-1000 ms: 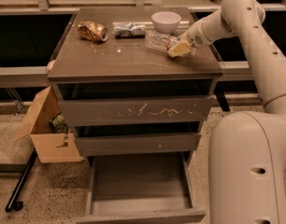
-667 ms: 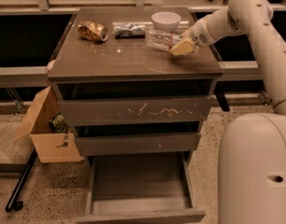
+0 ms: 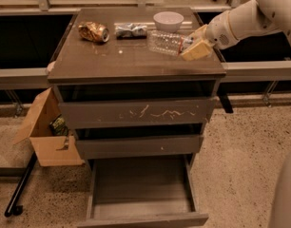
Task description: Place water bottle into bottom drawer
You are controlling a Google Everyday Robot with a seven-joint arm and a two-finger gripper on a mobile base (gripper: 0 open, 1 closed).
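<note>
The big white body of my robot has slid away toward 3 o'clock, so only a sliver shows at the picture's edge. The pincer (image 3: pixel 195 42) has crept a little toward 3 o'clock too. It sits at the 2 o'clock corner of the counter (image 3: pixel 126 63), closed narrow around the label end of the water bottle (image 3: pixel 164 42). The bottle lies on its side on the counter, its clear body pointing to 9 o'clock. A white bowl (image 3: pixel 168 20) stands just beyond it at 12 o'clock. A gold can (image 3: pixel 93 32) lies at the 10 o'clock corner, with a foil wrapper (image 3: pixel 131 30) between the can and the bowl. The bottom drawer (image 3: pixel 140 220) is pulled out at 6 o'clock.
</note>
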